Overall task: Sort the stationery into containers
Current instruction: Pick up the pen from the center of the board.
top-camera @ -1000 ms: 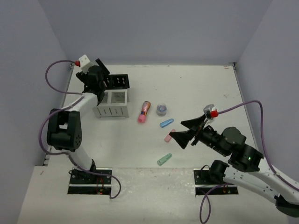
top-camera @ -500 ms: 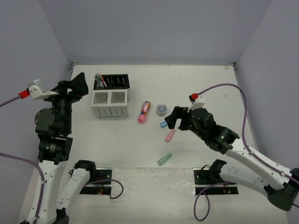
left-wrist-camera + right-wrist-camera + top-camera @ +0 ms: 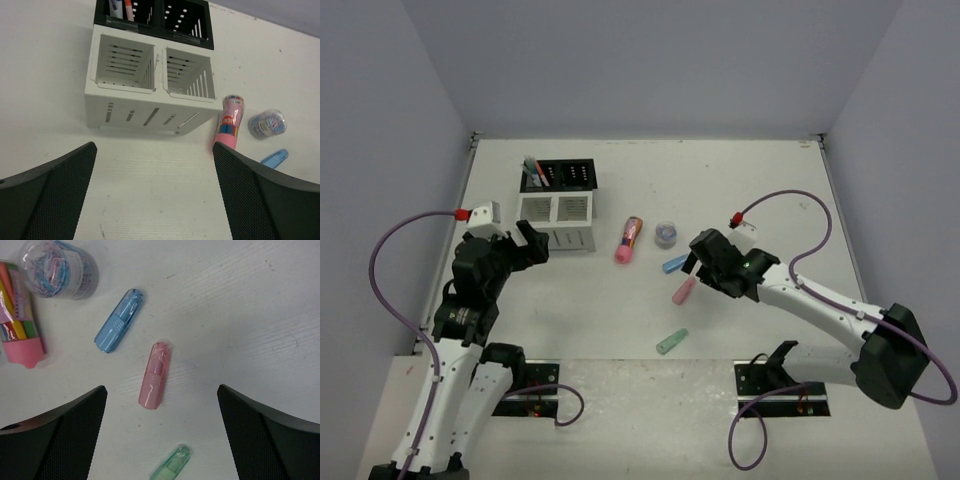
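The containers are a black slotted rack [image 3: 565, 174] joined to a white two-compartment box [image 3: 557, 236]. A few pens [image 3: 122, 7] stand in the rack's left slot, and both white compartments [image 3: 150, 114] look empty. To the right of the box, a pink patterned tube [image 3: 630, 239], a round clear jar [image 3: 666, 235], a blue capsule [image 3: 676, 264], a pink capsule [image 3: 684, 291] and a green capsule [image 3: 672, 342] lie on the table. My left gripper [image 3: 155, 195] is open just in front of the white box. My right gripper [image 3: 162, 435] hangs open over the pink capsule [image 3: 155, 375], holding nothing.
Grey walls close the table on three sides. The blue capsule [image 3: 119, 320] and the jar [image 3: 57, 267] lie just beyond the pink one, and the green capsule [image 3: 171, 467] lies nearer. Purple cables loop from both wrists.
My left arm swung away from the rack and now sits low in front of the white box. My right gripper moved down, in over the pink capsule.
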